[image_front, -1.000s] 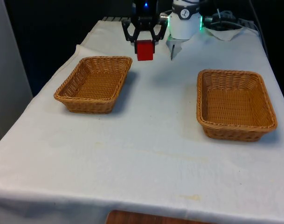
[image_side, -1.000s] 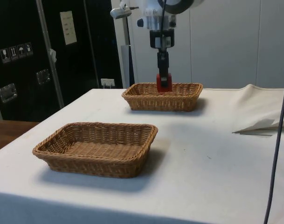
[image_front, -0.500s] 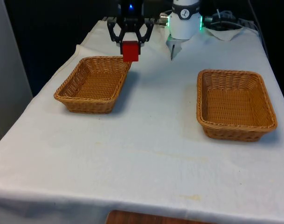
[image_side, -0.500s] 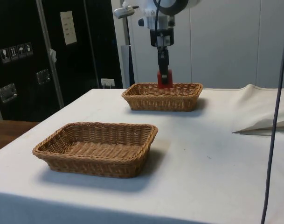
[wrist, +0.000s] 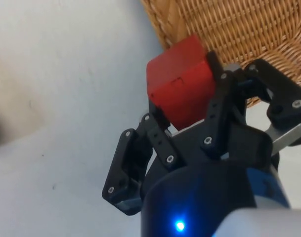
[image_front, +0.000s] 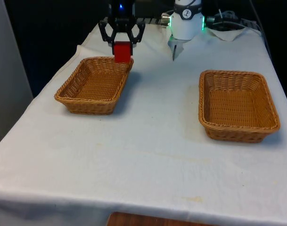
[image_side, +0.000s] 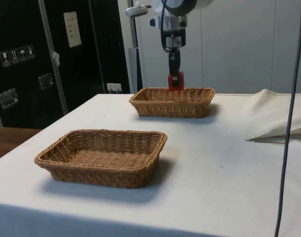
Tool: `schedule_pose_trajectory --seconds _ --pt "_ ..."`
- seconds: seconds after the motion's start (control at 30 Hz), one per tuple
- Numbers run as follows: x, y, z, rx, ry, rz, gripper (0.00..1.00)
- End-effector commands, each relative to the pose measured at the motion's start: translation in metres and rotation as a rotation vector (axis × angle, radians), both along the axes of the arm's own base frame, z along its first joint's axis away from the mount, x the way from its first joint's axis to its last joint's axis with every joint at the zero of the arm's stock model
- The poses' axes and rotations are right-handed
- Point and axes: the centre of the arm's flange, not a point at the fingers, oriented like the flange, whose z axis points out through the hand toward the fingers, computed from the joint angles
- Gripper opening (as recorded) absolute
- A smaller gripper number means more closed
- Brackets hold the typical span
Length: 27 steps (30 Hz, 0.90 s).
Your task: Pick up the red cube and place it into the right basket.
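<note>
My gripper [image_front: 122, 47] is shut on the red cube [image_front: 122, 52], holding it in the air above the far rim of the wicker basket [image_front: 97, 84] on the front view's left. In the side view the cube [image_side: 176, 82] hangs just over the far basket [image_side: 172, 101]. In the wrist view the cube [wrist: 180, 87] sits clamped between the black fingers [wrist: 215, 94], with a corner of that basket [wrist: 229, 34] beneath it. The other wicker basket [image_front: 237, 106] lies on the front view's right, the near one [image_side: 103, 157] in the side view.
The robot's white base [image_front: 186, 21] stands at the table's far end, right of the gripper. Crumpled white cloth [image_side: 281, 131] lies on the table near the base. White cloth [image_front: 157, 141] stretches between the two baskets.
The gripper has carried the red cube towards the front view's left, from the gap between the baskets to above the left basket's far rim. Its hold is unchanged.
</note>
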Motion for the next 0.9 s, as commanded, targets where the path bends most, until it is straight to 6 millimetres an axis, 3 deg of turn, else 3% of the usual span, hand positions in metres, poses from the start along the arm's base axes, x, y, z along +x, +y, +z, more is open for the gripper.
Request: schedule_pose_trajectory --seconds 0.0,0.87 --pt "0.001 -0.003 -0.001 0.013 -0.009 -0.005 0.02" --pt "0.021 -0.055 -0.017 0.020 -0.021 -0.082 0.02"
